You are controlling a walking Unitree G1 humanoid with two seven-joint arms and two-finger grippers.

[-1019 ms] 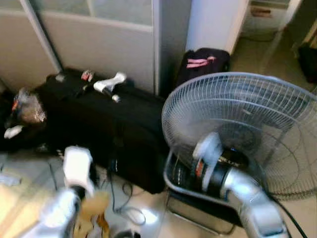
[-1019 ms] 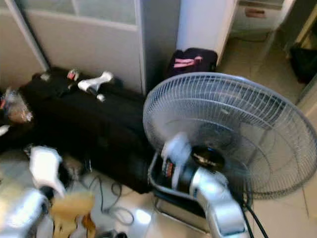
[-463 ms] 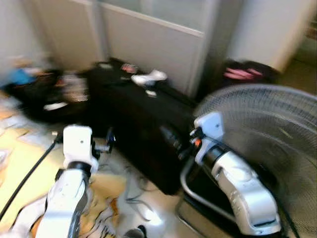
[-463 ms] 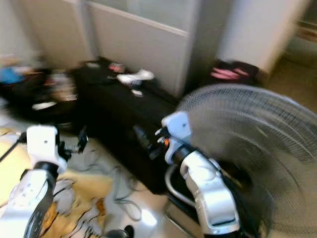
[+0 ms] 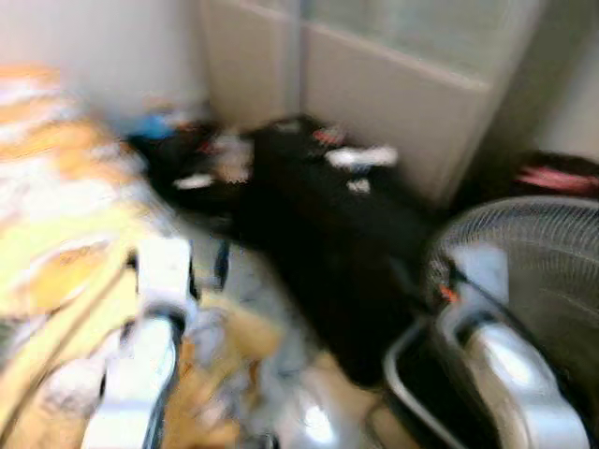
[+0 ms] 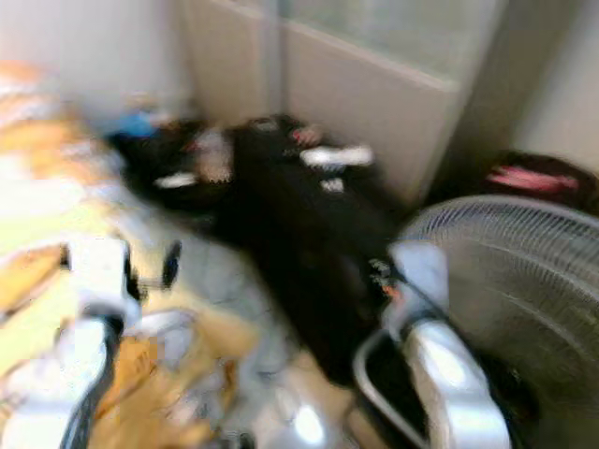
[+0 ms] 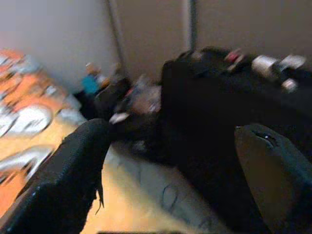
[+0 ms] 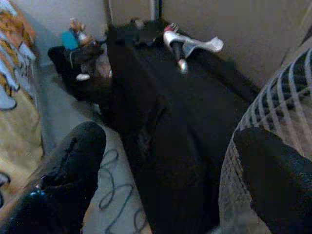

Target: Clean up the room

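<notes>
Seemingly you are still searching: both end effectors, left [image 7: 170,161] and right [image 8: 165,170], hang spread and empty near the black case [image 8: 165,102]; next, pick one target.

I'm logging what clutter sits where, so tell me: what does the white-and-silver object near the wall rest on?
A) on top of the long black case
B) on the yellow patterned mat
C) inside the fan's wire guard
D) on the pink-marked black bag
A: in the right wrist view the white-and-silver object lies on the top face of the long black case, apart from the fan.
</notes>
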